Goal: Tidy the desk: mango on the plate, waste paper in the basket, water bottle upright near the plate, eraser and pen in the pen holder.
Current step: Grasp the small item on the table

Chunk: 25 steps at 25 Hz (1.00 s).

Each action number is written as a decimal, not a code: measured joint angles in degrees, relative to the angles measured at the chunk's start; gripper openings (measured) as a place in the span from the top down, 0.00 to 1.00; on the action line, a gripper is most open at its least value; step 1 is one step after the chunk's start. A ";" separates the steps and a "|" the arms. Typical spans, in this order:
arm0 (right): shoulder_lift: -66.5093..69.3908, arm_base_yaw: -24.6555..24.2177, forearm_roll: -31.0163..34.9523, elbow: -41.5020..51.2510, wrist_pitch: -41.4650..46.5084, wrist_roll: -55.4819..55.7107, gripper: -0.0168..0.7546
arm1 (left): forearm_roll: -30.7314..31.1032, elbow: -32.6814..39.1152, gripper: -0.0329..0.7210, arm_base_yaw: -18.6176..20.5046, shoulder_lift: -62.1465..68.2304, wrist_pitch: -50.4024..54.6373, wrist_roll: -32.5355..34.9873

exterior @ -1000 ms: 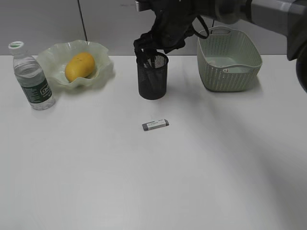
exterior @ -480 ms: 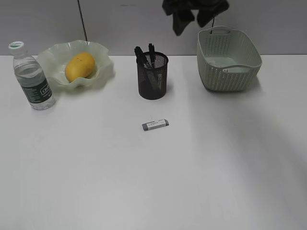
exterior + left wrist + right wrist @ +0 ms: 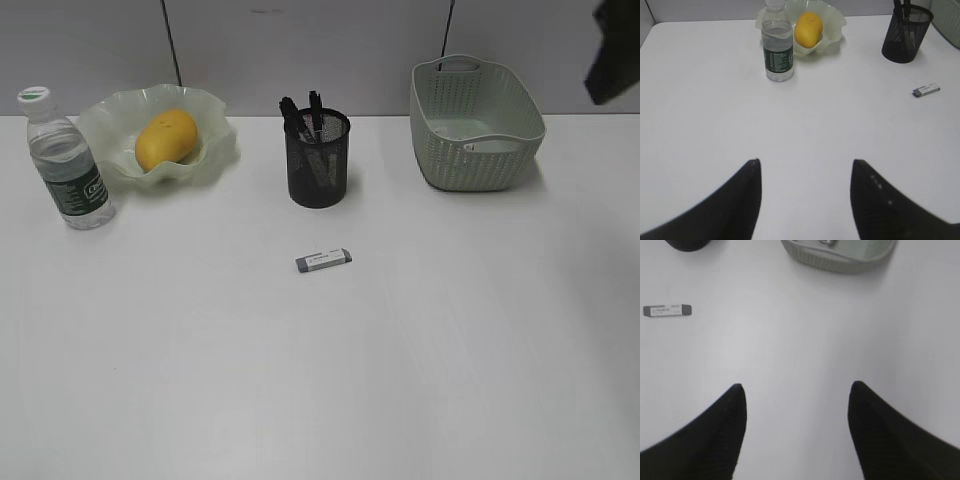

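**Almost tidy: only the eraser is left out**

The mango (image 3: 166, 138) sits inside the plate (image 3: 211, 113), far back at about 10 o'clock on the white surface (image 3: 320, 380). That job looks done. The water bottle (image 3: 65, 160) stands straight up just beside the plate, at about 9 o'clock from it. That job looks done too.

The pen holder (image 3: 319, 160) stands at 12 o'clock, in the back middle. Dark pens (image 3: 302, 110) stick out of its top, so the pen seems to be put away.

The basket (image 3: 476, 125) is at about 2 o'clock. Something small and pale lies at the bottom of it. It may be the waste paper, but it is too small to be sure.

The eraser (image 3: 323, 261) lies flat on the surface, near the middle, a little way in front of the pen holder. It is not in the holder yet. I think this is the last thing to do.

The left pincer (image 3: 805, 167) is spread apart and holds nothing. The right pincer (image 3: 796, 390) is spread apart too, and holds nothing. The eraser is off at its 10 o'clock.
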 joint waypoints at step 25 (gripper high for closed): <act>-69.45 -3.35 -1.69 47.75 -7.86 8.56 0.32 | 0.00 0.00 0.39 0.00 0.00 0.00 0.00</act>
